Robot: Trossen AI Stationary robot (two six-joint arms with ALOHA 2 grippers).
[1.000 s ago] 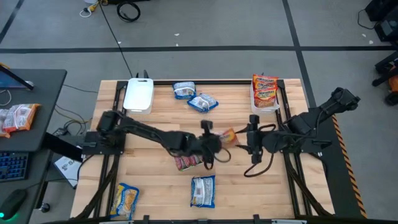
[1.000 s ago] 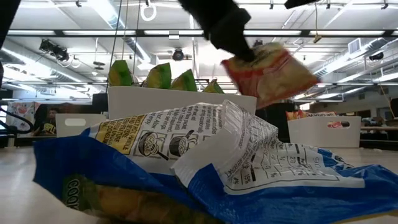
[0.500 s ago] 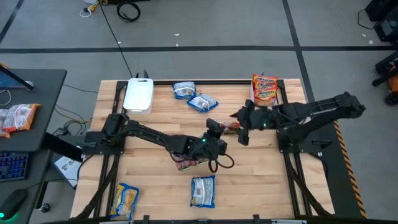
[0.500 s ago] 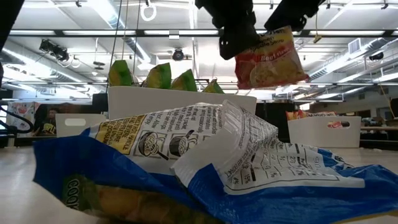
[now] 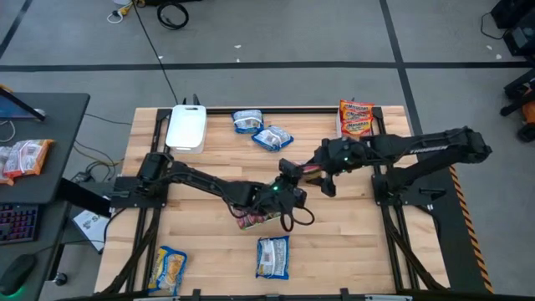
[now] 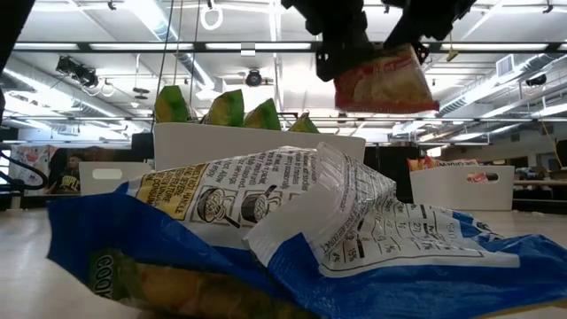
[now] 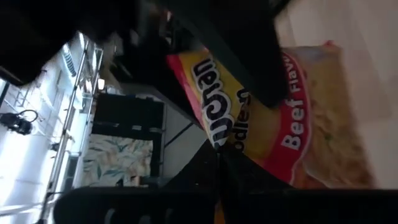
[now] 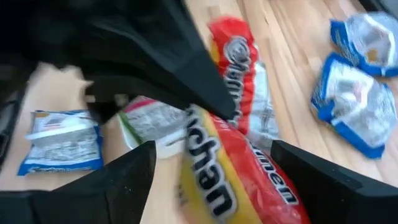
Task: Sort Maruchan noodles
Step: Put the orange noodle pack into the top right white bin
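High view: beef packet [image 5: 306, 170] apparently lengthwise between tools.

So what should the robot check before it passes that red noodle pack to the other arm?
1. Left gripper shut on the beef packet: ok, it holds the packet up off the table.
2. Right gripper open: ok, its fingers stand wide, one on each side of the packet.
3. Right gripper already pinching the packet: not ok, nothing has closed yet.
4. Packet clear of the packets lying below it: ok, it hangs above them.
5. Tray with the matching orange packets has room: cannot tell.
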